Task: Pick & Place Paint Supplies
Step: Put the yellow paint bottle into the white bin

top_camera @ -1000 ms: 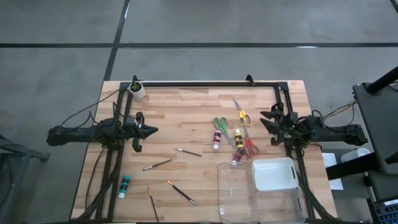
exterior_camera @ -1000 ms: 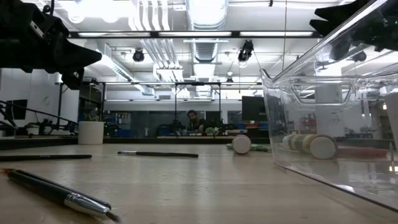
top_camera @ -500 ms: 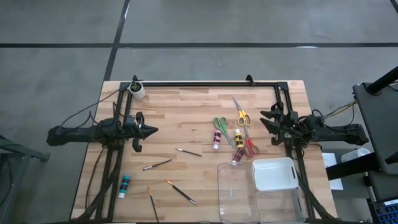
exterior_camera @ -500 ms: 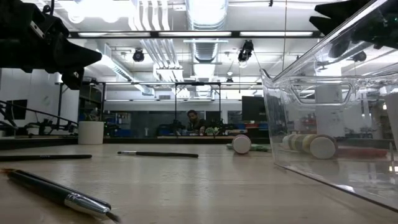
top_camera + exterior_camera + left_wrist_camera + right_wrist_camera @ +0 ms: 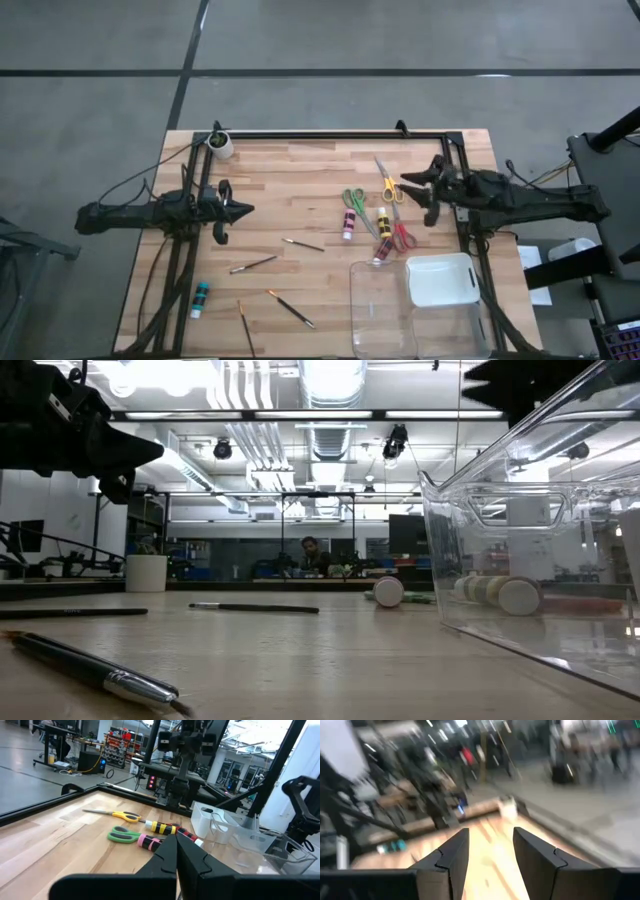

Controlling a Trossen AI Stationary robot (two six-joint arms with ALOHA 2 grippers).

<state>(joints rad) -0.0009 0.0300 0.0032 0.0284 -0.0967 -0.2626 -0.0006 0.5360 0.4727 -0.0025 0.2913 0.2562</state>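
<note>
Wooden bench [image 5: 300, 180] over grey floor, black frame round the edges, workshop behind. Clear tray [image 5: 415, 305] at near right corner, white bin in its right part; white cup [image 5: 221, 146] at far left corner.

Supplies scattered. Cluster right of centre: green scissors [image 5: 353, 200], yellow scissors [image 5: 387, 184], red scissors [image 5: 402, 236], pink bottle [image 5: 349, 224], yellow bottle [image 5: 383, 222], red bottle [image 5: 381, 253] just beside the tray's far edge. Teal bottle [image 5: 200, 297] alone near the left edge. Thin brushes spread across the near-left half, e.g. brush [image 5: 253, 265], brush [image 5: 291, 308].

Left tool [image 5: 243, 210] parked at left side, fingers pressed together, holding nothing. Right tool [image 5: 412, 190] out over the cluster, just beside the yellow scissors, fingers apart, empty.

Handling, by guess: bottles light, stiff, smooth, lying on their sides so likely to roll; best pinched across the body near mid-length. Scissors flat and thin against the wood; take at the pivot or a handle loop, from above. Brushes very light and slim, prone to rolling or slipping out; pinch mid-shaft, square across.
</note>
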